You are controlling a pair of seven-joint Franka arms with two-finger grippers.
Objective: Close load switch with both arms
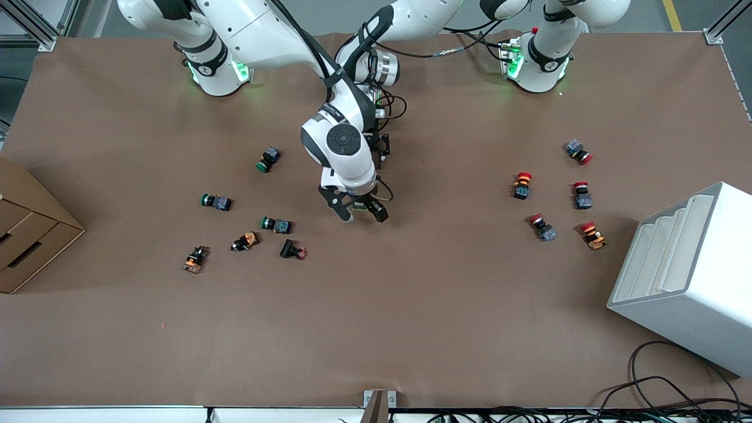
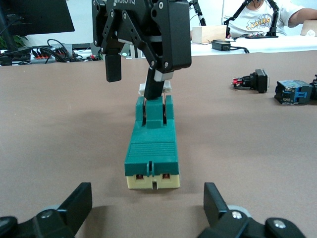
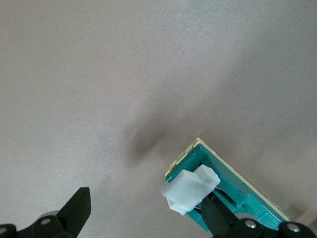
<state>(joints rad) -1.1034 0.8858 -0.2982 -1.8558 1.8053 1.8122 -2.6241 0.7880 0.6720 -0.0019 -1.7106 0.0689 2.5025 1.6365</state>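
Left wrist view, nearest first: the left pincer (image 2: 147, 198) sits low over the table (image 2: 59, 129) with its fingers (image 2: 81, 201) spread wide, one on each side of the line of the load switch (image 2: 151, 148) and not touching it. My reading is that it is lined up on the cream end of the block, ready to clamp and brace it while the other arm works the lever.

Next out, the load switch lies flat on the table, lengthwise away from this camera. It is a dark green oblong with a ribbed top panel, a cream base showing two small copper-coloured contacts at the near end, and a slot running toward the other end. The cream-white lever tab (image 3: 190, 191) sticks up out of that slot, so the switch looks not yet closed.

At that end the right pincer (image 2: 133, 74) hangs above the switch, also spread, pinching nothing. One finger (image 2: 156, 84) comes down at the tab and the other stands clear to the side, which looks like a set-up to push the lever down, not to grip it.

Farther off, a couple of push buttons (image 2: 255, 81) lie on their sides. In the front view the switch is at the centre of the frame, almost hidden under the right arm's wrist.
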